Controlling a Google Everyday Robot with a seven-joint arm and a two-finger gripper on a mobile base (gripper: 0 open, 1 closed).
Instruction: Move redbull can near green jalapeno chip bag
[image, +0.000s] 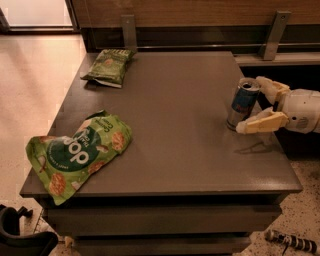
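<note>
The redbull can (242, 104), slim, blue and silver, stands upright near the right edge of the dark table (180, 90). My gripper (249, 105) reaches in from the right, open, with one pale finger (267, 86) behind the can and the other (260, 123) in front of it, close to its base. The can stands on the table between them. The green jalapeno chip bag (107, 66), small and dark olive-green, lies flat at the far left corner, well away from the can.
A larger bright green bag with white "pop" lettering (80, 152) lies at the front left, overhanging the table edge. A wooden wall with metal brackets (129, 30) runs behind the table. Dark equipment (20, 235) sits on the floor at the lower left.
</note>
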